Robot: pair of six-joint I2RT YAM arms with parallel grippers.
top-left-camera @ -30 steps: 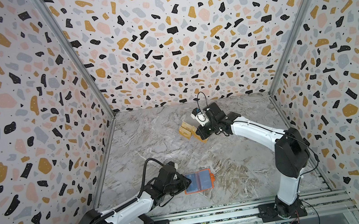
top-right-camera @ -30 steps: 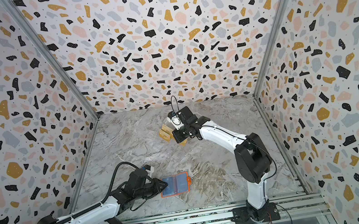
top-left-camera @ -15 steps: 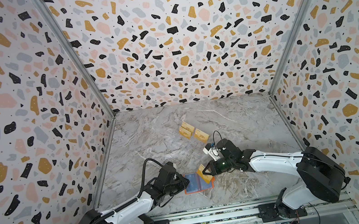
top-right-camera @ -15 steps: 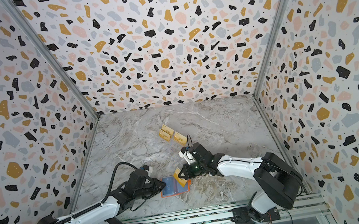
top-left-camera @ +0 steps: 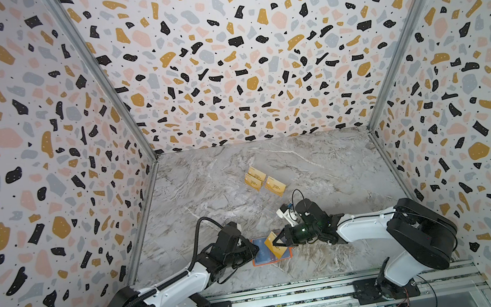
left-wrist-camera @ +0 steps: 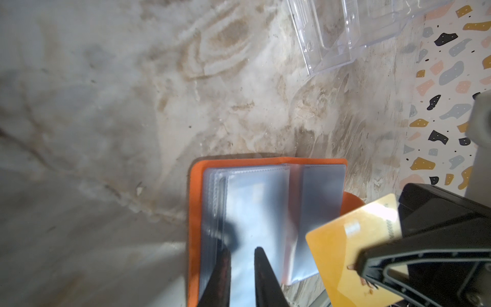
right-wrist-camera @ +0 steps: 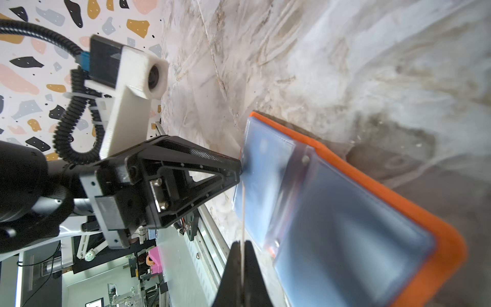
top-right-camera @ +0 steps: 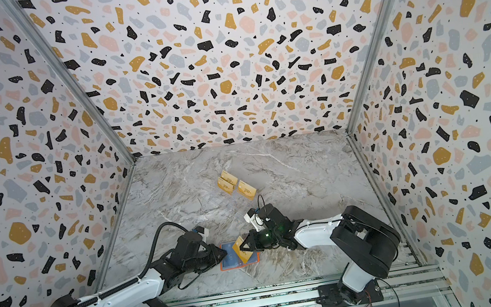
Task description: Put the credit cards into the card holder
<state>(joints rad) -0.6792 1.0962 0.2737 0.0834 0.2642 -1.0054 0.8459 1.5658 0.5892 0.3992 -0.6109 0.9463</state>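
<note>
the left gripper is reaching in low from the left, and its jaws are part open at a clear sleeve of the card holder. the right gripper is reaching in from the right, squeezing a gold card tight and tilting it over the open holder. the orange holder is lying flat near the front edge of the table, with bare room behind it. more gold cards are sitting in a clear rack farther back, well apart.
</note>
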